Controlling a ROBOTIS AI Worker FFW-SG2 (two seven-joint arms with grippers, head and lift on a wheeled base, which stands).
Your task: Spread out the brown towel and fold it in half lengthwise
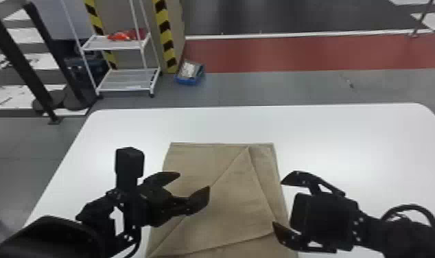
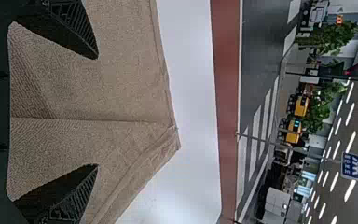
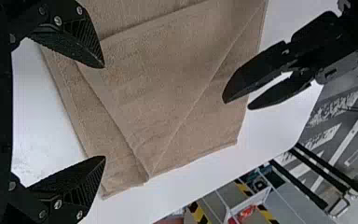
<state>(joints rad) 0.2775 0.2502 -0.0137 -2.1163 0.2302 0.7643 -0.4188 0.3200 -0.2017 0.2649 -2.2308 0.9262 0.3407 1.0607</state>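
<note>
Both the left tool (image 1: 194, 181) and right tool (image 1: 278, 203) gape empty, one over the brown towel (image 1: 199, 154), one at its right edge, the diagonal flap (image 1: 244, 192) between.

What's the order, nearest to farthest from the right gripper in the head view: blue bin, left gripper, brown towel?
1. Brown towel: by the right gripper's fingertips, on its left.
2. Left gripper: farther left, over the towel's left part.
3. Blue bin: on the floor beyond the table.
</note>
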